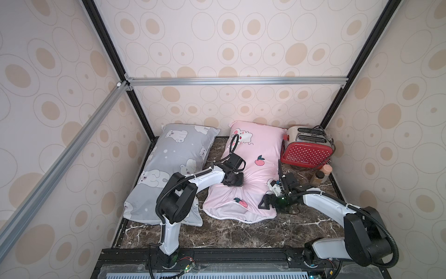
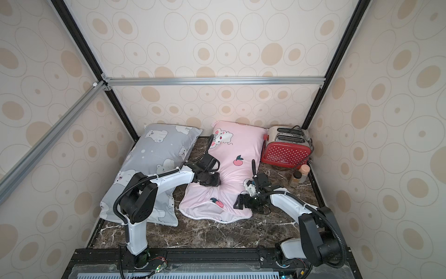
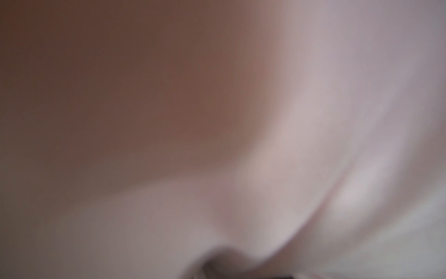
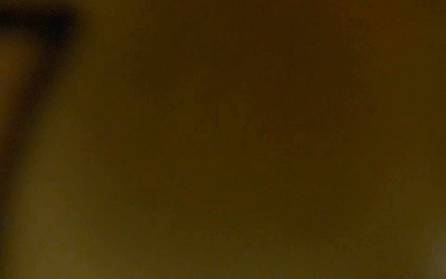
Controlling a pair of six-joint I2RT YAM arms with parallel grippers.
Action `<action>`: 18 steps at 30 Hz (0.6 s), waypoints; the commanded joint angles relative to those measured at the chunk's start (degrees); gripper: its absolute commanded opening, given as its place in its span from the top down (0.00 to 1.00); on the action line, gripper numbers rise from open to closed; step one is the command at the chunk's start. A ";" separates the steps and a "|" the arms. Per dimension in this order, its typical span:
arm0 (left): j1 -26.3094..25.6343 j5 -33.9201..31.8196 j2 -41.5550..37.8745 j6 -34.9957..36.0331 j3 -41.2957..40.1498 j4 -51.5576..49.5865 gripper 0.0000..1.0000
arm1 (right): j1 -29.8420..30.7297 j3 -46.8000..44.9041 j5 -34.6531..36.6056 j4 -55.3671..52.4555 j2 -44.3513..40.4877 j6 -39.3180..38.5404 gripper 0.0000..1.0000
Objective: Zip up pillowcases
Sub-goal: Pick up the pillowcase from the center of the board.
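We note: left fingers (image 1: 233,180) sunk in mid pink pillowcase (image 1: 258,147), spread hidden, cannot tell; right fingers (image 1: 268,196) look wide at its side edge. Grey pillowcase (image 1: 166,157) alongside on surface (image 1: 241,235). Soft, light, slack cloth: we'd pinch white zipper end (image 1: 231,217).

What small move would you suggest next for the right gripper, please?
Probably ease the right gripper onto the near end of the pink pillowcase, which gapes white-edged beside it; the left gripper presses into the middle, likely pinning it.
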 commanded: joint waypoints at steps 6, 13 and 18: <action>7.14 -7.95 7.17 1.75 1.15 0.96 0.67 | 0.02 -3.60 -9.88 -6.26 -10.67 3.47 0.16; 7.85 -7.73 7.19 2.04 2.75 0.71 0.68 | -0.44 -4.95 -10.33 -11.02 -19.80 7.95 0.33; 7.84 -6.86 6.93 1.04 2.30 2.33 0.68 | -0.46 -8.25 -12.84 -6.18 -21.54 12.36 0.45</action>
